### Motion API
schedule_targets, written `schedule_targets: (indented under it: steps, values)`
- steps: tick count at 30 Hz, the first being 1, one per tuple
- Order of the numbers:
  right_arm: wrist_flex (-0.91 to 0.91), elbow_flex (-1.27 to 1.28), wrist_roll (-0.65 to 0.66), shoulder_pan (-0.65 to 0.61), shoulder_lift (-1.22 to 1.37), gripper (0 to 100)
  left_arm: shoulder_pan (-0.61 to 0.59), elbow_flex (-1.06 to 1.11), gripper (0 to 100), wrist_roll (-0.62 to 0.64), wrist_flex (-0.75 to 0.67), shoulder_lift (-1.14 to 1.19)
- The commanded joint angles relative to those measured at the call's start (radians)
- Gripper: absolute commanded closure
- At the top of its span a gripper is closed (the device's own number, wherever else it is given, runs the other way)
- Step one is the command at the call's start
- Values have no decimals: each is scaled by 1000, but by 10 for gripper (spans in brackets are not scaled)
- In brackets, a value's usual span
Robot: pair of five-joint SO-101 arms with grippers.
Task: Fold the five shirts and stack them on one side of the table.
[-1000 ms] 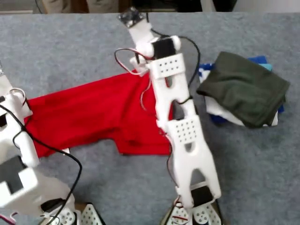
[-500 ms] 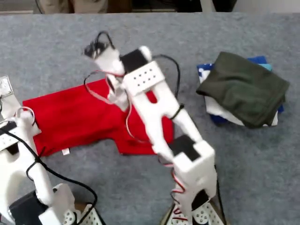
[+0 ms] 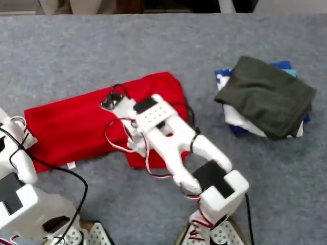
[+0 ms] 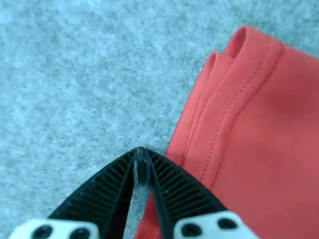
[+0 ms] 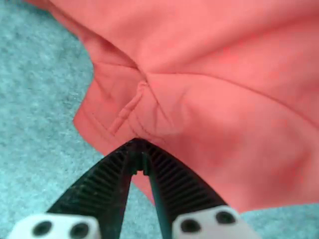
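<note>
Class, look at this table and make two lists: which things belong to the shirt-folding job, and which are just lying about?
Part of the job:
- red shirt, not yet stacked
- stack of folded shirts, dark green shirt on top
- left gripper, beside the red shirt's hem
- right gripper, over the red shirt

Just there:
- grey table cover
- black cable trailing from an arm

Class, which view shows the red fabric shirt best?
High view: nearly the whole red fabric shirt, an arm crossing it. Left wrist view shows one stitched edge; right wrist view, a puckered fold.
</note>
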Motion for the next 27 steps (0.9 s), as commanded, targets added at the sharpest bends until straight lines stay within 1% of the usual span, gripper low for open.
schedule_targets:
  steps: [1,4,9,11,13,14,15,19,23,25,27]
  values:
    - [-28,4,15,-8,16,997,-14,-48,982,9,6,2]
    - [-18,10,51,-45,28,997,-14,-48,982,9,6,2]
    - [29,19,64,-160,28,997,-14,-48,982,9,6,2]
    - [60,13,64,-165,15,997,-15,-49,982,9,8,2]
    - [83,13,64,-143,-33,997,-17,-57,982,8,23,-1]
    - [91,13,64,-127,-67,997,-17,-77,982,8,61,-12]
    - [95,13,66,-105,-104,997,-18,-112,982,8,129,-33]
    - [97,15,84,-18,-259,997,17,-261,982,5,448,-145]
    - [132,19,106,4,-357,997,80,-325,982,-5,703,-240]
    - [144,19,106,4,-371,997,106,-298,982,-32,761,-257]
    - [152,19,106,4,-372,997,107,-239,982,-37,758,-259]
